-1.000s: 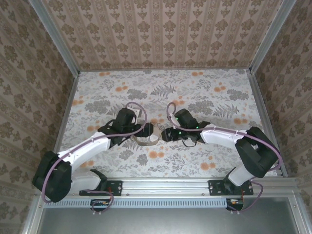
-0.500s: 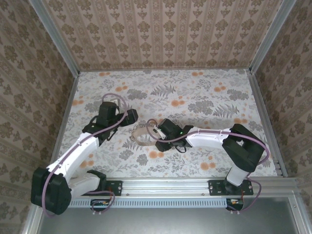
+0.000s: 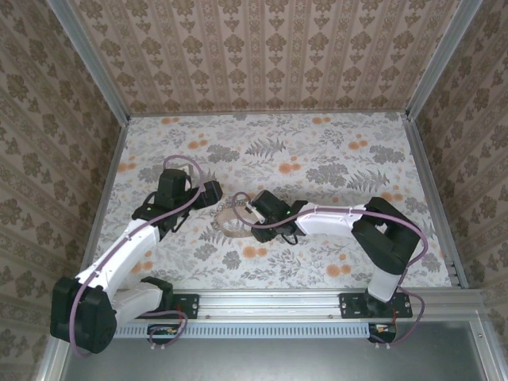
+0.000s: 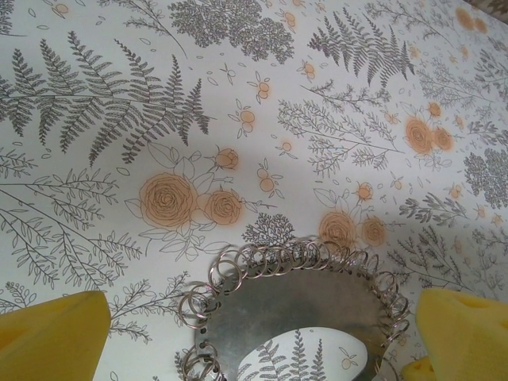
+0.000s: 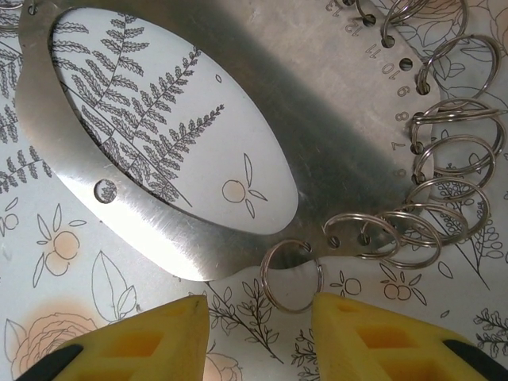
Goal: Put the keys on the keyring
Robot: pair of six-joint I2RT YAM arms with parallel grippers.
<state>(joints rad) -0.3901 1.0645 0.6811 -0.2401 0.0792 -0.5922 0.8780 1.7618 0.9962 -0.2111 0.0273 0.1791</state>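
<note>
From above, the left gripper (image 3: pixel 213 190) is seen drawn back leftward since a second ago, and the right gripper (image 3: pixel 243 211) is brought up to the keyring plate (image 3: pixel 225 225) lying on the table (image 3: pixel 333 151). From the left wrist, its jaws are held wide apart, the plate (image 4: pixel 294 309) between them. From the right wrist, the jaws are narrowed yet parted, nothing clamped, with one split ring (image 5: pixel 292 275) just ahead.

Here we had a lab test booth, not a home. Papered panels (image 3: pixel 270 55) stood at nine, twelve and three o'clock, framed by bare aluminium posts (image 3: pixel 87 59). A floral sheet (image 3: pixel 333 151) covered the table. At six o'clock a metal rail (image 3: pixel 270 302) carried the left arm (image 3: pixel 127 246) and right arm (image 3: pixel 325 218).
</note>
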